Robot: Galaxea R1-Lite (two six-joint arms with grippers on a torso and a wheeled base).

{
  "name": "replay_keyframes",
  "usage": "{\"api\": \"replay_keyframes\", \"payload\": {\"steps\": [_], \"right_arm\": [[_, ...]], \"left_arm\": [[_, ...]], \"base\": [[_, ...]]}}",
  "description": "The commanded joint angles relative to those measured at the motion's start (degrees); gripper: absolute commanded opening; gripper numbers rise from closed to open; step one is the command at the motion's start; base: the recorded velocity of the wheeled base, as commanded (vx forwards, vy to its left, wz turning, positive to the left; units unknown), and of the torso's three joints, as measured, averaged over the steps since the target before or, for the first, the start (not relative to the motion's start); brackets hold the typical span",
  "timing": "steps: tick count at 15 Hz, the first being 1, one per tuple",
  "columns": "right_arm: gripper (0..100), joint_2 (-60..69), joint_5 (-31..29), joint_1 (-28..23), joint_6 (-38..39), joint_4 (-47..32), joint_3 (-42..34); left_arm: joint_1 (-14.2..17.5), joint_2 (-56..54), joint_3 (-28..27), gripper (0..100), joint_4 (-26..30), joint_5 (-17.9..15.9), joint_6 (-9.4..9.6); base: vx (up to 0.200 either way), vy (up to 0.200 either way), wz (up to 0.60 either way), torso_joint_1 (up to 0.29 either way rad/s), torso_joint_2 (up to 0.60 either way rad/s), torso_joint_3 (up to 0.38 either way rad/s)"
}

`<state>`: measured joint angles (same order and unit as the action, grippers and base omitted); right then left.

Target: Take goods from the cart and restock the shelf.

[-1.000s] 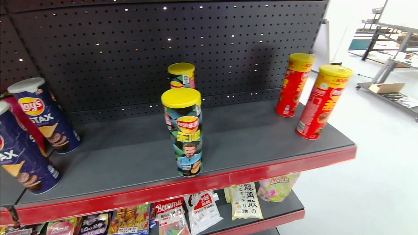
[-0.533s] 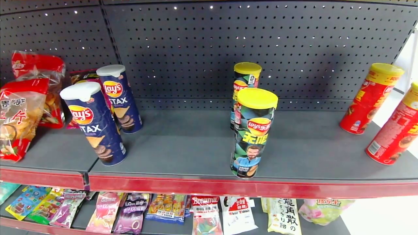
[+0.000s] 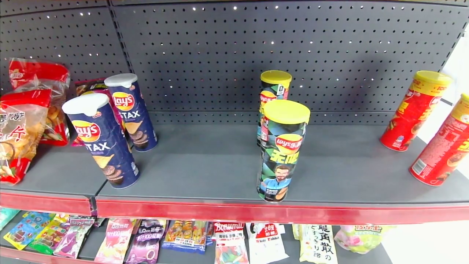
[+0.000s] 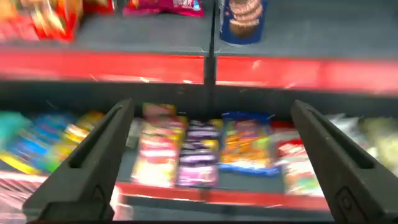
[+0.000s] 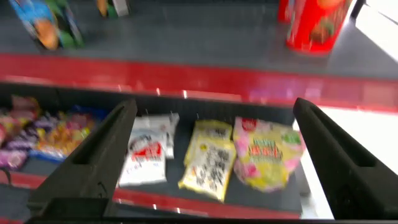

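The upper shelf (image 3: 220, 165) runs across the middle of the head view, with its red front edge low in the frame. Left of centre stand two blue canisters with white lids. The front blue canister (image 3: 100, 143) is near the edge and the rear blue canister (image 3: 130, 112) is just behind it. Right of centre, the front yellow-lidded canister (image 3: 281, 154) stands upright near the edge. The rear yellow-lidded canister (image 3: 274, 88) is close behind it, nearer the pegboard (image 3: 205, 55). Two red canisters (image 3: 414, 110) stand at the right edge, well apart from the others, and the frame cuts off the nearer one. Snack bags (image 3: 22, 121) lean at the far left. Flat packets (image 3: 183, 234) lie on the lower shelf (image 3: 366, 256) along the bottom. In the wrist views the left gripper (image 4: 211, 104) and the right gripper (image 5: 214, 102) face that lower shelf. Each has its fingers spread wide and holds nothing.
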<state>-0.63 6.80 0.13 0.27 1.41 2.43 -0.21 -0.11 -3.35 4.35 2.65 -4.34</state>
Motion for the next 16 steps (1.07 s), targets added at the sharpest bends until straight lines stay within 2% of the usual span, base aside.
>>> {"api": "replay_keyframes", "payload": {"steps": [1,2,3,4,5,6,9,12,13,14,15,16], "right_arm": [[100,-14.5,3.1,1.0,5.4,1.1,15.0],[100,-17.5,3.3,1.4,5.1,1.0,16.7],[100,-21.7,3.4,1.5,3.5,1.0,17.2],[100,-26.9,3.3,1.4,0.1,1.4,18.6],[100,-33.3,3.2,1.4,-3.2,1.5,21.4],[100,-37.7,3.6,1.7,-4.5,1.5,22.5],[100,-48.5,4.3,8.7,-5.9,1.7,24.8],[100,-60.1,2.0,11.6,-6.6,1.7,29.3],[100,-63.2,0.8,12.4,-6.3,1.8,30.6],[100,-66.1,0.4,13.0,-6.3,1.9,31.1],[100,-67.1,0.4,13.4,-6.4,2.3,31.2],[100,-68.0,0.4,14.1,-6.4,3.9,31.1]], "left_arm": [[0.0,0.1,0.2,100,-0.5,-2.8,0.38],[0.0,0.1,0.7,100,-1.5,-8.4,3.81],[0.0,0.4,0.8,100,-1.5,-11.4,4.96],[0.5,1.6,0.7,100,-1.5,-8.7,5.04],[1.1,2.0,0.7,100,-1.5,-0.9,5.04],[1.0,1.7,0.8,100,-1.5,2.4,4.96],[0.6,0.4,2.1,100,-3.4,2.6,4.69],[0.6,0.4,2.1,100,-3.5,2.8,4.78],[0.5,0.1,2.4,100,-3.5,1.6,4.52],[0.3,0.1,3.4,100,-4.0,-2.4,4.6],[0.2,0.1,3.4,100,-4.2,-4.1,5.04],[0.2,0.1,3.4,100,-4.2,-3.8,5.04]], "base": [[0.0,0.0,0.0,0.0,0.0,0.0],[0.0,0.0,0.0,0.0,0.0,0.0],[0.0,0.0,0.0,0.0,0.0,0.0],[0.0,0.0,0.0,0.0,0.0,0.0],[0.0,0.0,0.0,0.0,0.0,0.0],[0.0,0.0,0.0,0.0,0.0,0.0],[0.0,0.0,0.0,0.0,0.0,0.0],[0.0,0.0,0.0,0.0,0.0,0.0],[0.0,0.0,0.0,0.0,0.0,0.0],[0.0,0.0,0.0,0.0,0.0,0.0],[0.0,0.0,0.0,0.0,0.0,0.0],[0.0,0.0,0.0,0.0,0.0,0.0]]}}
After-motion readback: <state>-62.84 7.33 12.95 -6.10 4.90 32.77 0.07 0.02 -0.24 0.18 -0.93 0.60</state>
